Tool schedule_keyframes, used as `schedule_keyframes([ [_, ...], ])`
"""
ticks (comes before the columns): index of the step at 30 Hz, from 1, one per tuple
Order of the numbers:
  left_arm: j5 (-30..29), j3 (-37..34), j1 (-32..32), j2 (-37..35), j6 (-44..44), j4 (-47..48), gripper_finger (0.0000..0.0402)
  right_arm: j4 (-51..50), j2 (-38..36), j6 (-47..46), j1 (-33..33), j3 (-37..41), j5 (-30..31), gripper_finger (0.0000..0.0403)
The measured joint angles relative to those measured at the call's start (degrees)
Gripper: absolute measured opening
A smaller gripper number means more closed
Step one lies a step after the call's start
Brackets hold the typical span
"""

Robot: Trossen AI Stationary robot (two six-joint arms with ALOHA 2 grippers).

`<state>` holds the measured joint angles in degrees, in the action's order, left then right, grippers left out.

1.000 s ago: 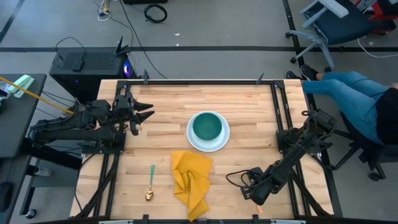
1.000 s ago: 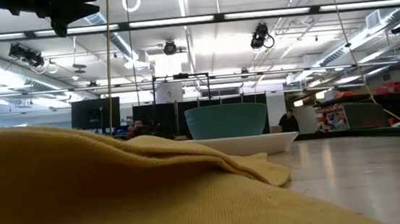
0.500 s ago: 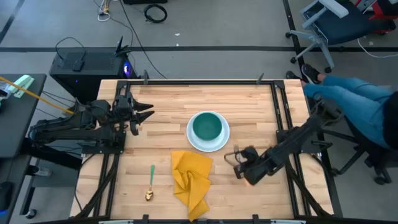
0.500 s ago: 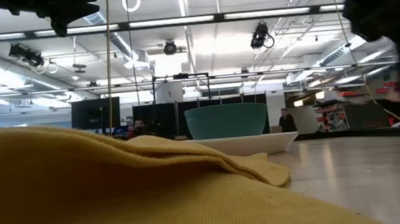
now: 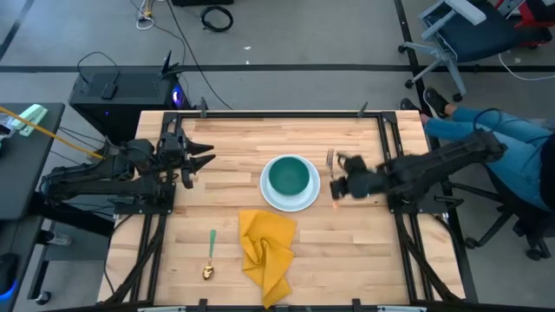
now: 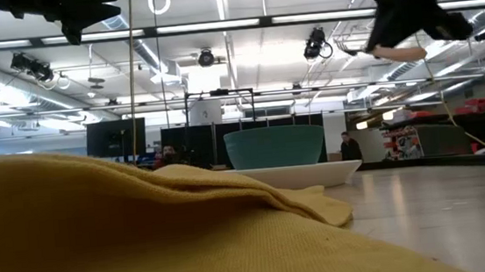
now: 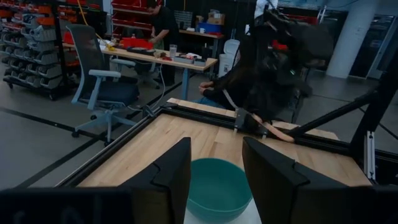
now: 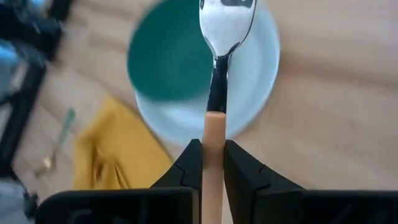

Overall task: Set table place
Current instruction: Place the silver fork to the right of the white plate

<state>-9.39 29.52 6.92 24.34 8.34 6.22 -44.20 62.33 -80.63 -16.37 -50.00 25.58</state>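
Yellow cloth napkin [image 6: 145, 232] fills the low view's foreground, soft and limp. Beyond it sits the teal bowl [image 5: 289, 177] on its white plate [image 5: 290, 201], mid-table [image 5: 347, 251]. Just to the plate's right, the right gripper [image 5: 338, 186] hangs above the wood, fingers clamped narrow on a fork's [image 8: 219, 37] peach handle. Light and stiff, it looks well held by the handle. The right wrist view shows that clamp; the high view shows the gold-and-green spoon [image 5: 210, 254]. The left gripper [image 5: 201, 156] waits at the table's left with fingers spread.

Both arms [image 5: 104, 178] are dark, jointed and bulky, each tool [image 7: 214, 171] ending in two flat black fingers [image 8: 189, 165].
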Motion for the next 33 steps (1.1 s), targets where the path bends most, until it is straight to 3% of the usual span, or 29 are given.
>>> schedule_keyframes([
  [6, -0.01, 0.0, 0.0, 0.02, 0.01, 0.02, 0.0142, -2.02, -2.99, 10.14, 11.12, -6.24, 0.31, 0.0041],
  [13, -0.02, 0.0, 0.0, 0.0, 0.02, 0.01, 0.0142, -3.68, 0.15, 21.59, 22.82, -18.67, 0.32, 0.0041],
  [19, 0.0, 0.0, 0.0, 0.02, 0.0, 0.02, 0.0151, -16.25, 3.71, 21.19, 27.81, -23.86, -1.22, 0.0041],
  [25, 0.0, 0.0, 0.0, 0.02, 0.0, -0.01, 0.0152, -21.83, 5.01, 15.07, 28.09, -14.9, -8.64, 0.0041],
  [33, -0.02, 0.0, 0.0, 0.02, 0.01, 0.02, 0.0141, -2.69, 4.98, 13.66, 30.48, 3.43, -17.79, 0.0041],
])
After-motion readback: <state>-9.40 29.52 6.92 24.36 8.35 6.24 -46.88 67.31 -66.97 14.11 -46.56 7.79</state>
